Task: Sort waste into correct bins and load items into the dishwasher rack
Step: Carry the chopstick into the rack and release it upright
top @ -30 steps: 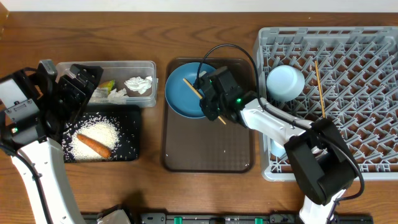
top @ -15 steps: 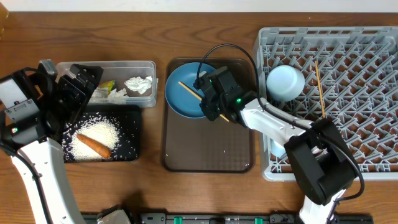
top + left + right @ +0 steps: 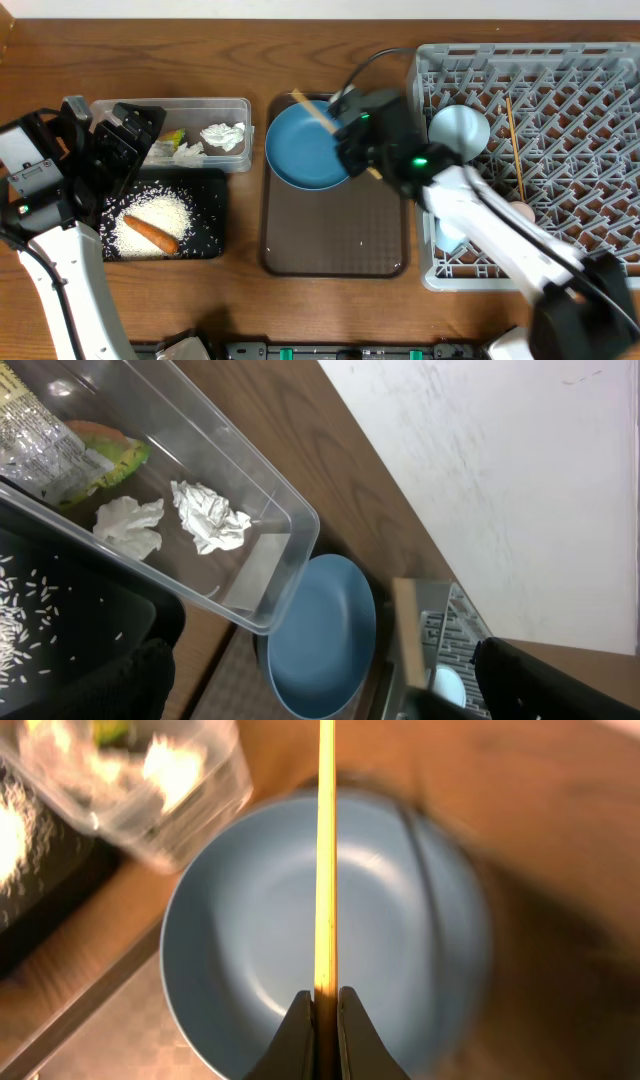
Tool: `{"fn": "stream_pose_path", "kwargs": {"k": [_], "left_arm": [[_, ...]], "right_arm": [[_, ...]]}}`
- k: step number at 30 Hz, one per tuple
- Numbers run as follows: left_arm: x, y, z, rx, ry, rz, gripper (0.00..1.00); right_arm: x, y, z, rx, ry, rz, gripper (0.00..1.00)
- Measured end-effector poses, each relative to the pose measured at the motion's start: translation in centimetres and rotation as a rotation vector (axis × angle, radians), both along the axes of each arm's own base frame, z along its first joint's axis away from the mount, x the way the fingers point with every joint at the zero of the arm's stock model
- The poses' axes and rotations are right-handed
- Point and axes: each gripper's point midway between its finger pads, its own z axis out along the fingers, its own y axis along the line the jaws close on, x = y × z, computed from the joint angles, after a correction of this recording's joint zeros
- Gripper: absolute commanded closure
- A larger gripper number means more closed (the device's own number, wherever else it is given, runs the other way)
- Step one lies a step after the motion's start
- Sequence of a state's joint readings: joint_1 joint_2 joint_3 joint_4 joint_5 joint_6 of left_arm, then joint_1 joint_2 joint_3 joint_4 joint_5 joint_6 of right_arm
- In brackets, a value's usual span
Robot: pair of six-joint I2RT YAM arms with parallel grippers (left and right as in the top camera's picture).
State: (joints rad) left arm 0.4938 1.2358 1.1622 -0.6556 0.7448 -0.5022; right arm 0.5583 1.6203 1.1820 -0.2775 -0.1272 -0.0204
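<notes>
One wooden chopstick (image 3: 325, 860) is clamped tight between the right gripper (image 3: 323, 1008) fingers, pinched near its middle, the free length running straight out over the dark-blue plate (image 3: 240, 940). From overhead the stick pokes toward 10 o'clock past the plate's top rim, and the plate sits at the 12 o'clock end of the brown serving tray (image 3: 335, 245). The dishwasher rack (image 3: 585, 70) lies at 3 o'clock from the tray, and its mate, the second chopstick (image 3: 514, 140), lies there on a 12-to-6 line, just right of the pale-blue bowl (image 3: 459, 130). The step in hand looks like carrying this stick across to join it. To do that well, keep the pinch firm, because a long stick held near its middle can still pivot. Clear the rack's near wall and the bowl, then turn the wrist so the stick runs along a peg lane beside its partner. Let go low so it does not bounce through the lattice. Over at 9 o'clock the left gripper (image 3: 128, 135) hangs released, fingers spread, by the clear tub (image 3: 240, 104) with its crumpled napkin (image 3: 222, 136).
</notes>
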Motion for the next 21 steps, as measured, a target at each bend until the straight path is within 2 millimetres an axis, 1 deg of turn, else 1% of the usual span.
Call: {"fn": "stream_pose_path", "kwargs": {"k": [2, 4, 5, 6, 7, 8, 9, 11, 15, 16, 18, 20, 21], "left_arm": [[0.0, 0.0, 0.0, 0.0, 0.0, 0.0, 0.02], [0.0, 0.0, 0.0, 0.0, 0.0, 0.0, 0.02], [0.0, 0.0, 0.0, 0.0, 0.0, 0.0, 0.02], [0.0, 0.0, 0.0, 0.0, 0.0, 0.0, 0.02], [0.0, 0.0, 0.0, 0.0, 0.0, 0.0, 0.02], [0.0, 0.0, 0.0, 0.0, 0.0, 0.0, 0.02], [0.0, 0.0, 0.0, 0.0, 0.0, 0.0, 0.02], [0.0, 0.0, 0.0, 0.0, 0.0, 0.0, 0.02], [0.0, 0.0, 0.0, 0.0, 0.0, 0.0, 0.02], [0.0, 0.0, 0.0, 0.0, 0.0, 0.0, 0.02], [0.0, 0.0, 0.0, 0.0, 0.0, 0.0, 0.02], [0.0, 0.0, 0.0, 0.0, 0.0, 0.0, 0.02], [0.0, 0.0, 0.0, 0.0, 0.0, 0.0, 0.02]], "right_arm": [[0.3, -2.0, 2.2, 0.002, -0.035, -0.055, 0.99], [0.7, -4.8, 3.7, -0.006, -0.057, -0.122, 0.99], [1.0, -6.4, 4.3, -0.012, -0.062, -0.161, 0.99], [1.1, -7.4, 4.5, -0.02, -0.06, -0.186, 0.99], [1.3, -9.4, 4.7, -0.031, -0.054, -0.233, 0.98], [1.5, -10.9, 4.8, -0.041, -0.051, -0.266, 0.99], [1.8, -12.8, 4.9, -0.054, -0.047, -0.308, 0.99], [2.1, -15.9, 4.7, -0.079, -0.031, -0.375, 0.99], [2.1, -22.7, 3.6, -0.144, 0.018, -0.508, 0.99], [2.0, -24.1, 3.4, -0.156, 0.029, -0.535, 0.99], [2.0, -26.4, 3.0, -0.17, 0.045, -0.582, 0.99], [2.0, -28.3, 2.4, -0.18, 0.064, -0.622, 0.99], [2.0, -28.8, 2.1, -0.182, 0.072, -0.632, 0.99]]}}
